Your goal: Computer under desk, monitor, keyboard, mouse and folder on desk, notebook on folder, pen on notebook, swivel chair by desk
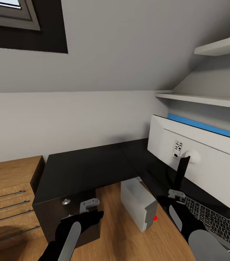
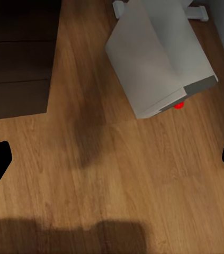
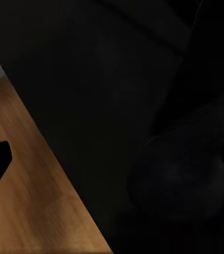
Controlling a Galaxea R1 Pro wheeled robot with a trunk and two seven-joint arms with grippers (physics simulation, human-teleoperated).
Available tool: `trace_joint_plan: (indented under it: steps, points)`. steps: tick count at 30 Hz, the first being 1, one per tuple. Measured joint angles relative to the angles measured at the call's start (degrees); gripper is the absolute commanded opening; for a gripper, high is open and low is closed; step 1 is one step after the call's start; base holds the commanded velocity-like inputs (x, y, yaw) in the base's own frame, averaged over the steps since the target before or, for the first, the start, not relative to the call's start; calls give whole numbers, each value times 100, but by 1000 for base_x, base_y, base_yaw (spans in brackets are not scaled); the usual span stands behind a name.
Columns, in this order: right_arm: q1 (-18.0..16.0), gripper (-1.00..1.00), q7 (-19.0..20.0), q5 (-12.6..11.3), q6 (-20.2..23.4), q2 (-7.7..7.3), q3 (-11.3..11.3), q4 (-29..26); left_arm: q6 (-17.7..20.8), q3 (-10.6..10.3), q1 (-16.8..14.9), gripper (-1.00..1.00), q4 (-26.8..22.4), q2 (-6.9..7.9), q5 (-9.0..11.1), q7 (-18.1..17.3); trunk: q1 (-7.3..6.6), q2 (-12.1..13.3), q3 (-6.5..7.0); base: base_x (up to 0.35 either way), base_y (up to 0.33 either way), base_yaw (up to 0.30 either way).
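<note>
The black-topped L-shaped desk (image 1: 86, 166) fills the middle of the head view. At the right the monitor (image 1: 202, 152) stands on it, its white back and black stand facing me. The silver-grey keyboard (image 1: 216, 221) lies on the desk beside the stand. On the wood floor in the desk's inner corner stands the light-grey computer (image 1: 138, 204) (image 2: 159, 58), with a red light on its near end. My left gripper (image 1: 89, 214) (image 2: 112, 164) hangs open above the floor, short of the computer. My right gripper (image 1: 171, 203) (image 3: 112, 164) is open over the desk edge near the keyboard, holding nothing.
The black drawer unit (image 1: 64, 214) (image 2: 16, 53) sits under the desk's left end, just beside my left gripper. A low wooden chest of drawers stands further left. White wall shelves (image 1: 202, 98) hang above the monitor, a blue panel (image 1: 202, 125) behind it. A skylight (image 1: 9, 14) is overhead.
</note>
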Motion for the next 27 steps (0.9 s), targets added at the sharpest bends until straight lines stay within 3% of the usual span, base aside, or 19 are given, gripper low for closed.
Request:
trace_joint_plan:
  steps: [15, 27]
  points:
    - [0, 100, -58, -6, -16, -4, -2, -18, 0, 0, 0, 100, -7, 0, 0, 0, 0, 0, 0, 0, 0, -2]
    - [0, 100, -58, -6, -17, -5, -2, -19, 0, 0, 0, 100, -16, 0, -1, -8, 0, 0, 14, 0, 0, -167]
